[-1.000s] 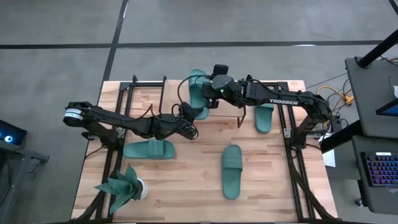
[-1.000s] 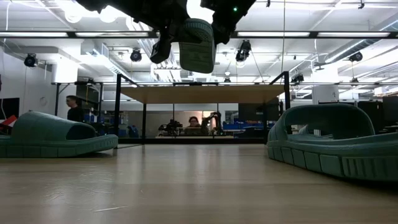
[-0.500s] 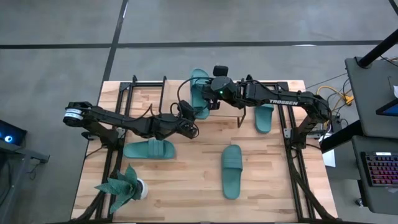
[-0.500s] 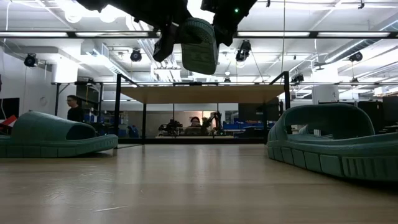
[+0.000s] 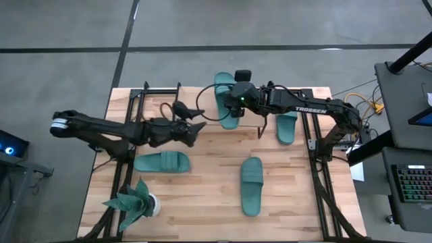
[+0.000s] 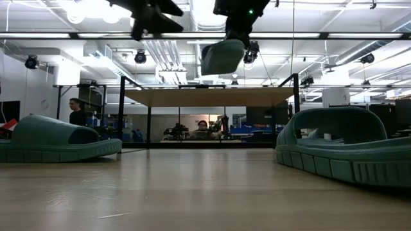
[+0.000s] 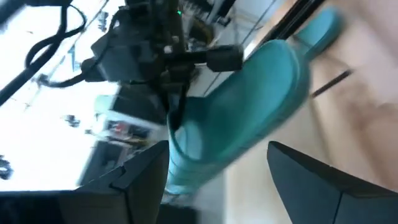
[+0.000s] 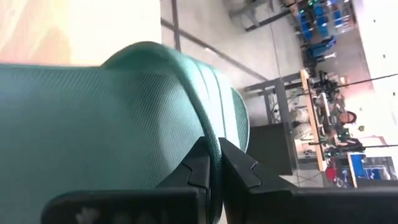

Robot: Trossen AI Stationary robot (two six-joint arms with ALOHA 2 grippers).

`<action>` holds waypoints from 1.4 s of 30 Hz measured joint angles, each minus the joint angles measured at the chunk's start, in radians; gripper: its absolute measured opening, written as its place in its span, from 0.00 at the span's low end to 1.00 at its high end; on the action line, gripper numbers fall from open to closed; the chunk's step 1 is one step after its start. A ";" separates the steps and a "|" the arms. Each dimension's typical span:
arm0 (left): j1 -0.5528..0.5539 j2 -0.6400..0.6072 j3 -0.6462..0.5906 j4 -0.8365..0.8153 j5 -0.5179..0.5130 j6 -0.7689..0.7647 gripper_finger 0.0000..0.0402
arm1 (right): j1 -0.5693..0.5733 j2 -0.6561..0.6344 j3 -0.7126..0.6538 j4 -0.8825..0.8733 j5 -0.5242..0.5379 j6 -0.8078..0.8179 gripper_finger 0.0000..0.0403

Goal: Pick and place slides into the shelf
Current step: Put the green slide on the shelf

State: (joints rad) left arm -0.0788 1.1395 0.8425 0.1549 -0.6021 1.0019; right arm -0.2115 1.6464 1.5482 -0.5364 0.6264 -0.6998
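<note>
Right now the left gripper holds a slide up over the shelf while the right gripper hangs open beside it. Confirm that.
Not quite: the arms are swapped. The right gripper holds the slide over the shelf; the left gripper hangs open beside it. The high view shows this.

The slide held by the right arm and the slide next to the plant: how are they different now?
The held slide hangs in the air above the table, pinched at its strap by the right tool; the slide near the plant lies flat on the table, untouched. Seen from above, the held one points along the table's depth, the other across it. Both are the same teal ribbed model.
</note>
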 joint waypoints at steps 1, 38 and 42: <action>0.000 -0.027 -0.006 -0.026 0.034 -0.036 0.64 | 0.000 -0.004 0.000 -0.016 0.005 0.003 0.02; 0.000 -0.270 -0.196 0.018 0.148 -0.150 0.64 | -0.099 -0.338 -0.542 0.208 -0.046 0.058 0.02; 0.000 -0.268 -0.196 0.025 0.148 -0.148 0.64 | -0.127 -0.342 -0.587 0.277 -0.060 0.012 0.02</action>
State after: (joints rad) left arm -0.0784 0.8711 0.6468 0.1797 -0.4538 0.8536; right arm -0.3383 1.3048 0.9615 -0.2595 0.5660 -0.6883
